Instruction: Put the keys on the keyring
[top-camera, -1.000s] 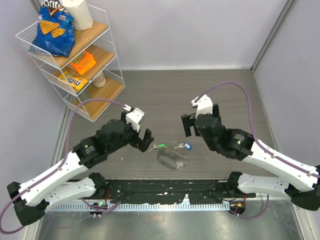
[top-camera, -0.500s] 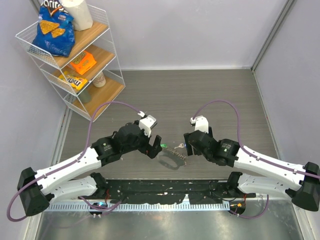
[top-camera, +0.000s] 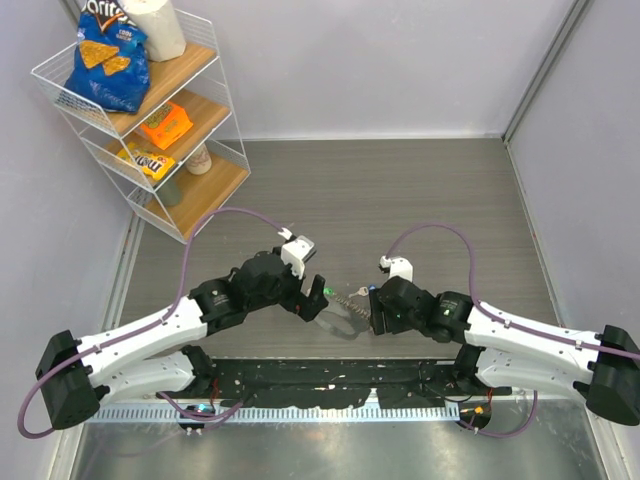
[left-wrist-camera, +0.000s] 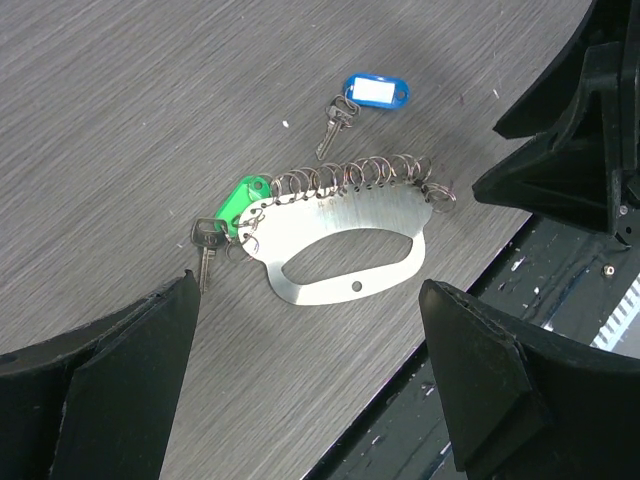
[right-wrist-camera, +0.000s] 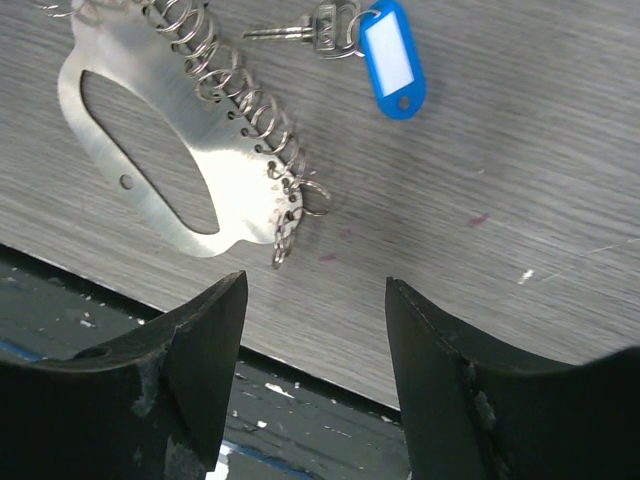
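Note:
The keyring is a flat silver plate with an oval cutout and a chain-like row of small rings along one edge. It lies near the table's front edge and shows in the top view and the right wrist view. The green-headed key lies against the left end of the row, also seen from above. The blue-tagged key lies apart, just beyond the rings, and shows in the right wrist view. My left gripper is open and empty over the keyring's left side. My right gripper is closing and still empty at its right end.
A black rail runs along the table's near edge, close under both grippers. A white wire shelf with snack packs stands at the back left. The right arm's black body fills the right of the left wrist view.
Both arms have closed in on the keyring: the left gripper moved right and forward to the green key, the right gripper moved left and toward the near edge, now at the right end of the rings.

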